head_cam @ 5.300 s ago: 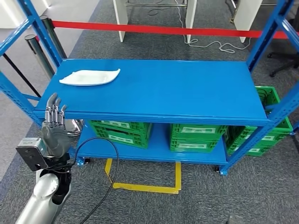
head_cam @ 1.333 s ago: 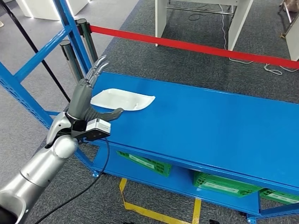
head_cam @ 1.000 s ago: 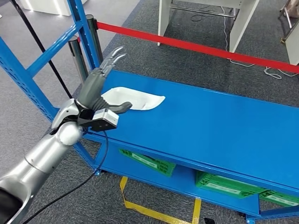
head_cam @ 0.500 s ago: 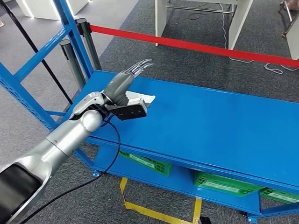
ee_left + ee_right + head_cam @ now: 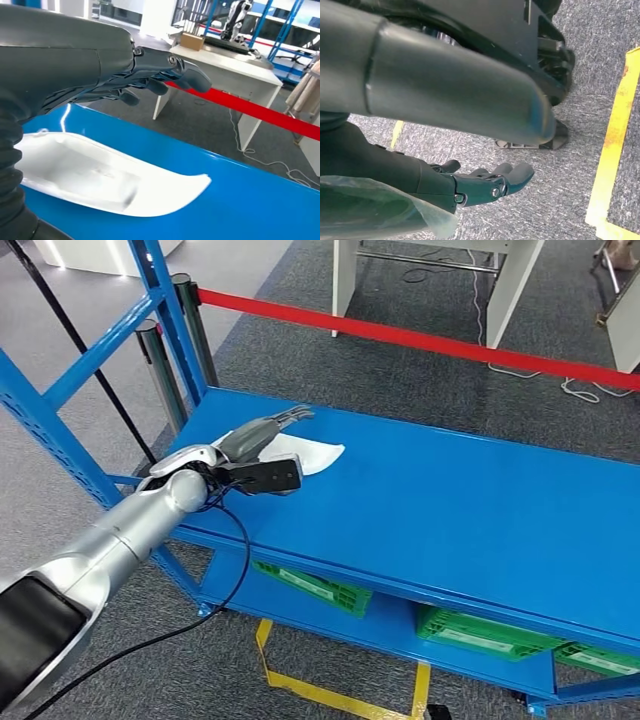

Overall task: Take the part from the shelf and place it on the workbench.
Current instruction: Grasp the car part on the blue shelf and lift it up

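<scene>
Hovering over white part (image 5: 321, 453): left robot hand (image 5: 260, 436), fingers extended.

I see a red tape (image 5: 423, 338) stretched across the grey carpet behind the rack, held by dark posts (image 5: 157, 365) at its left end. White table legs (image 5: 346, 280) stand beyond it. Green crates (image 5: 313, 590) sit on the lower level, yellow floor tape (image 5: 302, 685) below.
</scene>
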You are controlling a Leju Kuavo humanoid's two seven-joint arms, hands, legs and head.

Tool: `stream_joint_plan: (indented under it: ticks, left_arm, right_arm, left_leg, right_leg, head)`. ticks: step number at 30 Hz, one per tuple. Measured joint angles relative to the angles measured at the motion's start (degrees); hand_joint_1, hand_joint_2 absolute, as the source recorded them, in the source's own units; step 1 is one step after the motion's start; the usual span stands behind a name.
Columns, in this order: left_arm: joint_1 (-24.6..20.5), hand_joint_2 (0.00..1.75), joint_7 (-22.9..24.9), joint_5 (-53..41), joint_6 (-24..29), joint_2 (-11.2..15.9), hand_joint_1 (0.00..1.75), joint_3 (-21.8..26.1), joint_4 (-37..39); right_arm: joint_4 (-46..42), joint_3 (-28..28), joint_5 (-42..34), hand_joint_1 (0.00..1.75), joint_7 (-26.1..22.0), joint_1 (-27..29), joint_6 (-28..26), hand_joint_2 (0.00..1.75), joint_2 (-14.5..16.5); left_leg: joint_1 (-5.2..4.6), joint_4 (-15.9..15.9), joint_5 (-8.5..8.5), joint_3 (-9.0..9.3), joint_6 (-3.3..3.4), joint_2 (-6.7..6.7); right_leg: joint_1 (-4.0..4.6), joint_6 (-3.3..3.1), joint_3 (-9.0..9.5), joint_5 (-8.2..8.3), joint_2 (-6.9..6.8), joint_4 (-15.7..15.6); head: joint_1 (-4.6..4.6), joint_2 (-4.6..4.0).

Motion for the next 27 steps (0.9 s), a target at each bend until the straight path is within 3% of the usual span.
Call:
stream_joint_plan:
  ticks: [3,4,5,6,8,10,14,16,18,19,20,21,23,24,25,27]
  left_arm:
    - [-0.2,0.44,0.7,-0.1,-0.8,-0.3,0.00,-0.5,1.9]
    - [-0.2,0.00,1.1,-0.1,-1.1,-0.3,0.00,-0.7,2.6]
    - [-0.2,0.00,1.4,0.0,-1.3,-0.3,0.00,-0.9,3.3]
    - [-0.2,0.00,1.7,0.1,-1.5,-0.3,0.00,-1.0,3.9]
    - [-0.3,0.87,2.2,0.4,-1.6,-0.3,0.00,-1.2,4.9]
    - [-0.4,1.75,2.7,0.6,-1.5,-0.1,0.00,-1.2,5.8]
    - [-0.5,1.75,4.2,0.8,-1.2,0.4,0.00,-1.2,7.5]
    - [-0.6,1.75,4.9,1.0,-1.0,0.7,0.00,-1.2,8.1]
    - [-0.6,1.75,5.6,1.1,-0.9,0.9,0.00,-1.2,8.8]
    - [-0.5,1.75,5.9,1.1,-0.9,1.0,0.00,-1.2,9.2]
    - [-0.4,1.75,6.1,1.1,-0.8,1.1,0.00,-1.2,9.4]
    - [-0.4,1.75,6.1,1.1,-0.8,1.1,0.00,-1.2,9.6]
    - [-0.6,1.75,6.1,1.1,-0.7,1.3,0.00,-1.2,9.8]
    - [-0.7,1.75,6.1,1.1,-0.6,1.4,0.00,-1.1,9.9]
    - [-0.7,1.75,6.2,1.1,-0.5,1.4,0.00,-1.1,9.9]
    - [-0.8,1.75,6.6,1.1,-0.4,1.5,0.00,-1.1,10.1]
  right_arm:
    - [0.1,0.0,-0.1,0.00,0.6,0.0,0.3,0.00,0.0]
    - [0.1,0.0,-0.1,0.00,0.9,0.0,0.5,0.00,0.0]
    - [0.2,0.0,-0.1,0.00,1.1,0.1,0.6,0.00,0.0]
    - [0.2,0.0,-0.1,0.00,1.3,0.1,0.7,0.00,0.0]
    - [0.2,0.0,-0.3,0.00,1.6,0.1,0.7,0.00,0.0]
    - [0.2,0.0,-0.5,0.00,1.6,0.0,0.7,0.00,0.0]
    - [0.3,0.0,-0.8,0.00,1.7,0.2,0.7,0.00,0.0]
    - [0.3,-0.1,-0.9,0.00,1.6,0.2,0.6,0.00,0.0]
    - [0.3,-0.1,-0.9,0.00,1.6,0.1,0.6,0.00,0.0]
    - [0.3,-0.1,-0.9,0.00,1.5,0.1,0.6,0.00,-0.1]
    - [0.3,-0.1,-1.0,0.00,1.5,0.1,0.6,0.00,-0.1]
    - [0.3,-0.1,-1.0,0.00,1.5,0.2,0.6,0.00,-0.1]
    - [0.3,-0.2,-1.0,0.00,1.4,0.1,0.6,0.00,-0.1]
    - [0.3,-0.2,-1.0,0.00,1.4,0.1,0.6,0.00,-0.1]
    - [0.3,-0.2,-1.0,0.00,1.4,0.0,0.6,0.00,-0.1]
    - [0.3,-0.2,-1.1,0.00,1.4,0.0,0.6,0.00,-0.1]
  left_leg:
    - [-0.01,0.0,-0.03,-0.01,0.26,-0.01]
    - [-0.02,0.0,-0.05,-0.01,0.27,-0.01]
    - [0.00,0.0,-0.08,0.01,0.23,-0.02]
    - [0.04,0.1,-0.15,0.04,0.13,-0.03]
    - [-0.01,0.6,-0.47,-0.07,-0.35,-0.06]
    - [-0.25,1.3,-0.73,-0.44,-0.91,-0.12]
    - [-0.19,2.4,-1.50,-0.92,-1.60,-0.12]
    - [-0.06,7.2,-4.28,-2.88,-2.19,-0.09]
    - [0.02,14.9,-7.61,-6.31,-2.52,-0.09]
    - [0.03,17.4,-8.25,-7.54,-2.54,-0.09]
    - [0.04,17.9,-7.76,-7.90,-2.44,-0.09]
    - [0.03,16.1,-6.16,-7.20,-2.24,-0.09]
    - [-0.10,8.5,-1.98,-3.83,-1.58,-0.10]
    - [-0.24,5.0,-0.71,-2.29,-1.26,-0.11]
    - [-0.38,2.9,-0.22,-1.36,-1.04,-0.12]
    - [-0.59,1.6,-0.43,-1.01,-0.79,-0.13]
  right_leg:
    - [-0.02,0.37,-4.89,-4.43,-0.05,10.4]
    - [-0.04,0.50,-6.00,-4.76,-0.07,12.5]
    - [-0.08,0.59,-6.04,-3.95,-0.10,12.3]
    - [-0.16,0.66,-4.98,-2.24,-0.17,9.9]
    - [-0.32,0.74,-1.06,1.24,-0.34,2.2]
    - [-0.35,0.38,1.27,2.16,-0.29,-2.1]
    - [-0.35,-0.89,1.57,1.93,-0.09,-2.3]
    - [-0.48,-1.44,1.75,1.93,-0.13,-2.4]
    - [-0.46,-1.66,1.83,1.86,-0.11,-2.4]
    - [-0.45,-1.70,1.87,1.84,-0.08,-2.4]
    - [-0.43,-1.72,1.93,1.81,-0.04,-2.4]
    - [-0.41,-1.73,2.03,1.77,0.01,-2.4]
    - [-0.36,-1.67,2.26,1.64,0.06,-2.4]
    - [-0.28,-1.54,2.27,1.59,0.07,-2.4]
    - [-0.23,-1.33,2.20,1.59,0.06,-2.4]
    - [-0.17,-0.78,2.04,1.70,0.02,-2.6]
  head:
    - [0.28,0.00]
    - [0.28,0.00]
    - [0.29,0.00]
    - [0.28,0.00]
    - [0.34,0.00]
    - [0.33,0.00]
    - [0.17,0.00]
    - [0.06,0.00]
    - [0.00,0.00]
    - [-0.01,0.00]
    - [-0.01,0.00]
    - [-0.01,0.00]
    - [0.02,0.00]
    - [0.03,0.00]
    - [0.05,0.00]
    - [0.06,0.00]
